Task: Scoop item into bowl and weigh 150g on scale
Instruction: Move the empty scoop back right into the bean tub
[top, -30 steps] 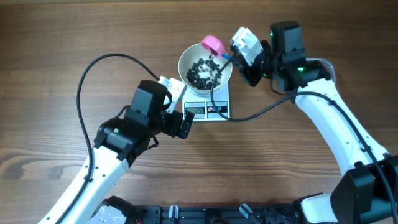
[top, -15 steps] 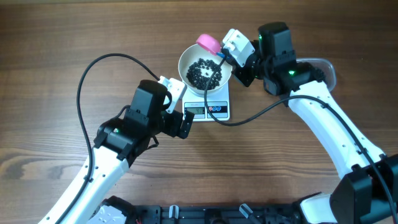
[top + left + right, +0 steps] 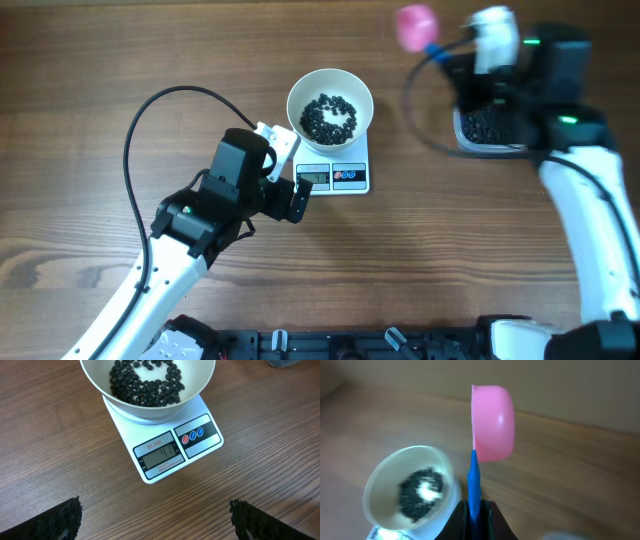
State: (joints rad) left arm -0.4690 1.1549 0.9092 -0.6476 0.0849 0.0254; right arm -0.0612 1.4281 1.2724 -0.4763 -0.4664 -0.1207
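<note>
We judge several scoops remain: the bowl (image 3: pixel 330 92) on the scale (image 3: pixel 345 178) holds a pile of black beans (image 3: pixel 328 117). Right hand (image 3: pixel 476 514) grips the pink scoop (image 3: pixel 492 422); left hand (image 3: pixel 157 520) spread wide.

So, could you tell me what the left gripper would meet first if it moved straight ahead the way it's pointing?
Most likely the scale, at its display edge, with the bowl just behind. The open left gripper looks tilted downward, though, so it might touch the table first.
</note>
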